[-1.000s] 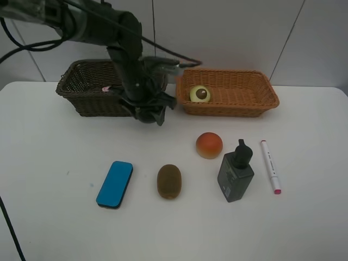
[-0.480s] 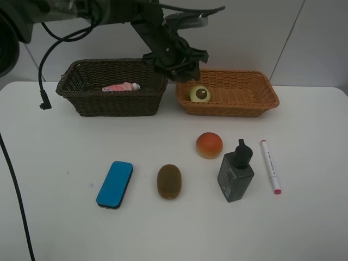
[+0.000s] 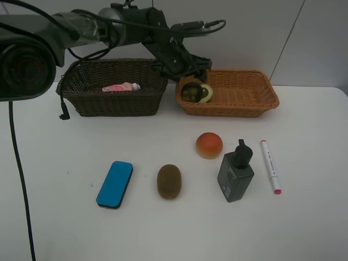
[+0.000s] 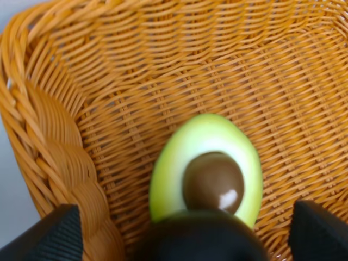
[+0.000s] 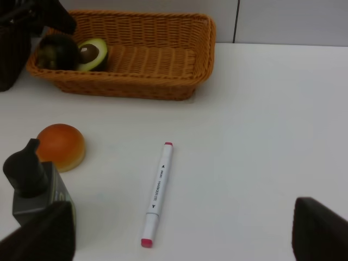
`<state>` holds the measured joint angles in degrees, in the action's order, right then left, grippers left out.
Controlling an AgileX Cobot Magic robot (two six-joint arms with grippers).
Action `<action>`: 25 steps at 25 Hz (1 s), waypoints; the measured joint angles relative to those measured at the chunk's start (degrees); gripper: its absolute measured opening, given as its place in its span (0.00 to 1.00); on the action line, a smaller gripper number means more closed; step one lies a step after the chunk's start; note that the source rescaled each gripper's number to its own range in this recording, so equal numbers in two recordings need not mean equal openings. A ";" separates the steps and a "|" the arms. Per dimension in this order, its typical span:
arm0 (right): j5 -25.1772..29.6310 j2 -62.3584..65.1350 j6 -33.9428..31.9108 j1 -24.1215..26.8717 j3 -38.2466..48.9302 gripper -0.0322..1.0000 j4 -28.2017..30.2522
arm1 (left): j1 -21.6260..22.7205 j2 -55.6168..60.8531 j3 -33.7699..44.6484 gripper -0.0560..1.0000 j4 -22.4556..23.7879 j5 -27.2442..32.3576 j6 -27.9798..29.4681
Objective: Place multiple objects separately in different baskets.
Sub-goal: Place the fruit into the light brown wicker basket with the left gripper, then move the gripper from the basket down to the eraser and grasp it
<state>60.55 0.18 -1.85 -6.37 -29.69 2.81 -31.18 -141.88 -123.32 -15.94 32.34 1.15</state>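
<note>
orange-tan wicker makes up the shallower basket (image 3: 239,106), and at its end nearest the dark brown basket (image 3: 109,106) the avocado half (image 3: 205,93) is seen cut side up, with the dark mangosteen (image 3: 189,91) touching it on the side toward the dark basket. the left tool (image 3: 187,70) is held just above that pair, its fingers (image 4: 51,234) spread wide on either side of the mangosteen and well apart from it, so nothing is grasped. the pink bottle (image 3: 120,87) is laid on its side inside the dark brown basket. on the white bench (image 3: 65,217) the blue flat eraser (image 3: 115,184), the brown kiwi (image 3: 169,181), the orange-red peach (image 3: 209,145), the dark pump bottle (image 3: 235,172) and the white marker (image 3: 270,166) are set out apart from one another, the pump bottle near the peach. the right tool (image 5: 179,231) is shown only in its own wrist view, held over the bench with its fingers (image 5: 321,231) wide apart and nothing gripped.
</note>
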 joint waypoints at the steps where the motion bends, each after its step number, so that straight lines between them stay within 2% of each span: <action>1: 0.00 0.00 0.00 0.00 0.00 1.00 0.00 | 0.00 0.00 -0.28 0.93 -0.17 0.21 0.00; 4: 0.00 0.00 0.00 0.00 0.00 1.00 0.00 | 0.00 -0.02 -2.47 0.93 -0.49 5.26 0.00; 7: 0.00 0.00 0.00 0.00 0.00 1.00 0.00 | 0.00 -0.02 -7.37 0.93 -1.07 15.46 0.26; 10: 0.00 0.00 0.00 0.00 0.00 1.00 0.00 | 0.00 -0.02 -13.46 0.93 -1.36 28.32 1.65; 12: 0.00 0.00 0.00 0.00 0.00 1.00 0.00 | 0.00 -0.02 -17.00 0.93 -0.94 34.33 2.50; 16: 0.00 0.00 0.00 0.00 0.00 1.00 0.00 | 0.00 0.83 -18.33 0.93 -0.03 36.39 4.04; 19: 0.00 0.00 0.00 0.00 0.00 1.00 0.00 | 0.00 3.20 -15.90 0.93 -0.03 36.39 4.52; 21: 0.00 0.00 0.00 0.00 0.00 1.00 0.00 | 0.00 6.62 -11.93 0.93 0.09 36.39 4.64; 25: 0.00 0.00 0.00 0.00 0.00 1.00 0.00 | 0.00 16.70 1.54 0.93 2.21 36.33 5.45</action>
<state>60.55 0.18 -1.85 -6.37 -29.69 2.81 -31.18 -125.19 -121.78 -13.73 68.67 6.60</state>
